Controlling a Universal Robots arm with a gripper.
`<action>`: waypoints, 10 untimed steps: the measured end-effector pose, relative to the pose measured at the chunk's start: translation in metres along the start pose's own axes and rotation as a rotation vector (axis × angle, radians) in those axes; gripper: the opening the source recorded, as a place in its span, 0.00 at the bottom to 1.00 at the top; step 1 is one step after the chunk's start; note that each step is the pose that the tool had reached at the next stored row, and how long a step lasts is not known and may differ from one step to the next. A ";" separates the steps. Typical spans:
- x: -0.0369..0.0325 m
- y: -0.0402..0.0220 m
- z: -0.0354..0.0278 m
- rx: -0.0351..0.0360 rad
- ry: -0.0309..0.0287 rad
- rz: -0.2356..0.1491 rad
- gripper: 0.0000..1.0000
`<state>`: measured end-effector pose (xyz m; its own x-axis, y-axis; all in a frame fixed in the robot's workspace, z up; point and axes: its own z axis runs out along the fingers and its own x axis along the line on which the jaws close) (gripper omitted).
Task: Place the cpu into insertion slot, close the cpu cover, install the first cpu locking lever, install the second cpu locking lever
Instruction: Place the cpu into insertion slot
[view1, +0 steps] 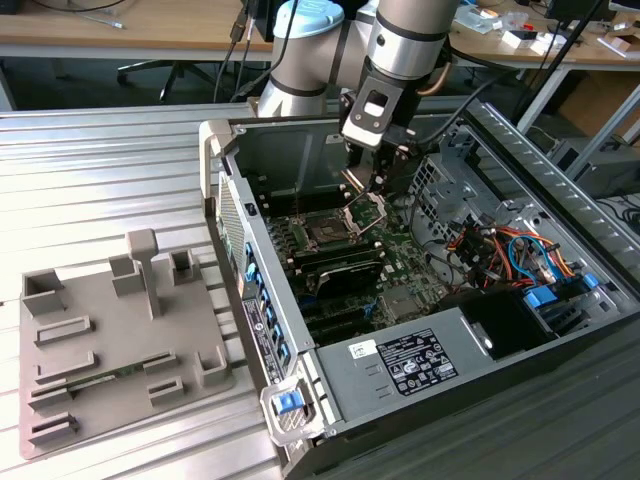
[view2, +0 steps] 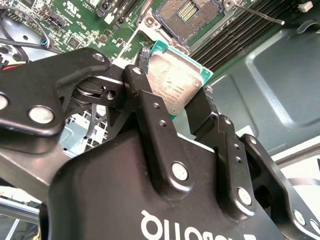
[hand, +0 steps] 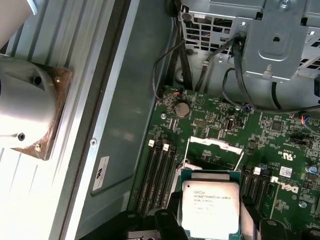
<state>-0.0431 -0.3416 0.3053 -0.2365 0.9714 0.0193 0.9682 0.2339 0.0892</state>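
Gripper (view2: 171, 87) clamped on the cpu (view2: 175, 75), inside the open computer case (view1: 240, 210).

Both black fingers (view2: 145, 100) pinch opposite edges of the chip, with its silvery face and green rim showing between them. The cpu hangs above the green motherboard (hand: 280, 135), close to the insertion slot (view2: 187, 15) but not seated. The slot lies open, dark centre exposed. The cpu cover (hand: 212, 143) is swung up off the socket, just beyond the chip in the first wrist view. A grey fixture tray (view1: 110, 340) sits on the table at the exterior view's left, well apart.
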 end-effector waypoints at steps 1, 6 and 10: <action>0.0000 0.0000 0.0000 -0.0001 -0.0003 0.003 0.55; 0.0000 0.0000 0.0000 -0.0003 -0.0016 0.018 0.55; 0.0000 0.0000 0.0000 -0.0005 -0.0025 0.027 0.55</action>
<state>-0.0431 -0.3416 0.3052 -0.2098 0.9776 0.0193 0.9742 0.2073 0.0892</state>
